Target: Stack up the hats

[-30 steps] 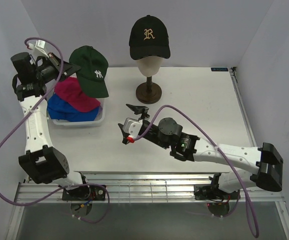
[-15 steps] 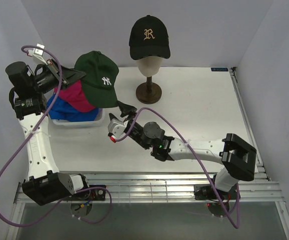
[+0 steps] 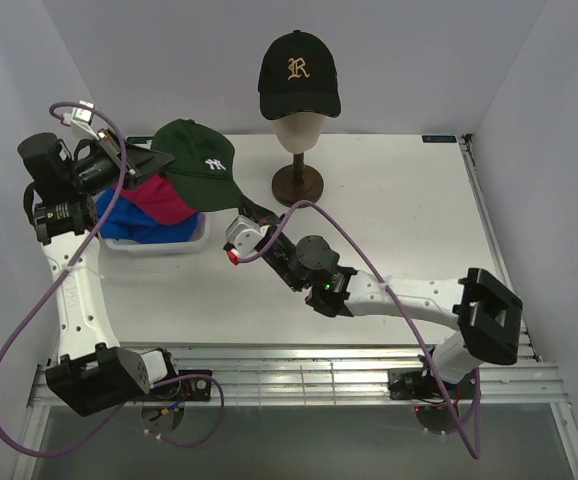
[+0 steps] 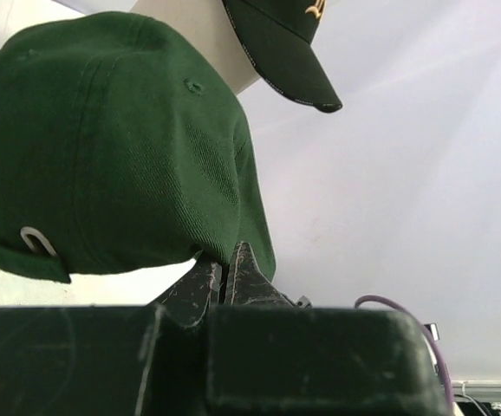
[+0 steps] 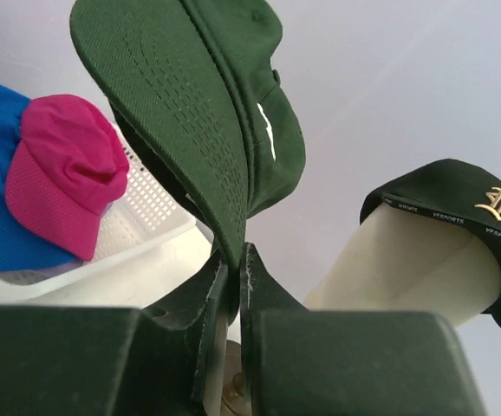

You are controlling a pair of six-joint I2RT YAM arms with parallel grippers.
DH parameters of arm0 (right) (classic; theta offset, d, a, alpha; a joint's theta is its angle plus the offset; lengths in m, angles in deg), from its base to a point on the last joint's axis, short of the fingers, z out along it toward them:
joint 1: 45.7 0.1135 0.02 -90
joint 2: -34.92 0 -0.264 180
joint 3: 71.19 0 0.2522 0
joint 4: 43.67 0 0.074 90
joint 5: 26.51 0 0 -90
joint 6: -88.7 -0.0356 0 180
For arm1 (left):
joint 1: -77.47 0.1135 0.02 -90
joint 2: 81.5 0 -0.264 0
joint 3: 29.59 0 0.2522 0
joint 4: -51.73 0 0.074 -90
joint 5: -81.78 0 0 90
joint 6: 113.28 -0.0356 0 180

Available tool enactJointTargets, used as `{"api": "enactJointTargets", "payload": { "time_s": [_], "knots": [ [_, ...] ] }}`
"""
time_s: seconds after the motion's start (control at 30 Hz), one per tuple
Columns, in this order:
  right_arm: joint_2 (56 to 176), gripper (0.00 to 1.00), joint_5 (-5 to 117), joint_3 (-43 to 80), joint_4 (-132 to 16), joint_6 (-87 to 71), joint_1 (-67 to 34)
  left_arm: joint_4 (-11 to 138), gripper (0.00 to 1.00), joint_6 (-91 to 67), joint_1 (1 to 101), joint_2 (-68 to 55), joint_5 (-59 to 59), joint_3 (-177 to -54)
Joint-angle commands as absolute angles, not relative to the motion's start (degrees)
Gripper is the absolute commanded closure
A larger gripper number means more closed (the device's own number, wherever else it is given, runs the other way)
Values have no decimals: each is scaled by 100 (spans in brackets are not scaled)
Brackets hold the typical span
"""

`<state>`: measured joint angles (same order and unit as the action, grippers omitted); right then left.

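The dark green hat [image 3: 201, 165] with a white NY logo hangs in the air between both arms, above the basket's right end. My left gripper [image 3: 159, 158] is shut on its back edge [image 4: 224, 260]. My right gripper [image 3: 241, 212] is shut on the tip of its brim [image 5: 237, 256], and the brim [image 5: 190, 113] rises above the fingers. A magenta hat [image 3: 159, 200] lies on a bright blue hat [image 3: 129, 222] in the basket. A black hat [image 3: 299, 72] with a gold letter sits on the mannequin head [image 3: 299, 130].
The white plastic basket [image 3: 159, 246] stands at the table's left side, under the green hat. The mannequin's brown stand [image 3: 297, 185] is just right of my right gripper. Grey walls close in the back and both sides.
My right gripper moved toward the back wall to the green hat's brim and shut on it. The left arm swung the green hat a little to the right.
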<state>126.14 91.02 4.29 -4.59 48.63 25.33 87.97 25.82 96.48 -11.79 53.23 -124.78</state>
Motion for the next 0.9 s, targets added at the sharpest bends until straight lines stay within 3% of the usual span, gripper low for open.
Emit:
{"api": "enactJointTargets", "payload": {
  "time_s": [0.0,0.13,0.2,0.23,0.3,0.33,0.47,0.67,0.87],
  "knots": [
    [11913,92,8758,630,-1386,4344,2567,8921,100,2348,9602,-1444,5348,-12360],
    [11062,92,8136,585,-2883,3484,2348,9106,100,2111,9602,-1523,5242,-12114],
    [10840,92,8037,743,-3577,3316,2242,9281,84,1892,9602,-1558,5198,-12026],
    [10657,92,8011,831,-4347,3219,2233,9387,63,1778,9602,-1576,5102,-12026],
    [10515,92,8072,1182,-5220,3113,2198,9702,44,1375,9602,-1629,4979,-12069],
    [10427,92,8185,1479,-6286,2947,2172,9817,29,1216,9602,-1672,4848,-12113],
    [10242,92,8704,1676,-8596,2332,1997,10257,14,503,9602,-1725,4444,-12429],
    [9733,92,8265,1473,-10504,1487,646,10416,14,195,9602,-1682,4231,-12720],
    [9819,92,9100,1859,-10648,1863,-1425,10469,14,45,9602,-1646,4012,-12939]
  ]
}}
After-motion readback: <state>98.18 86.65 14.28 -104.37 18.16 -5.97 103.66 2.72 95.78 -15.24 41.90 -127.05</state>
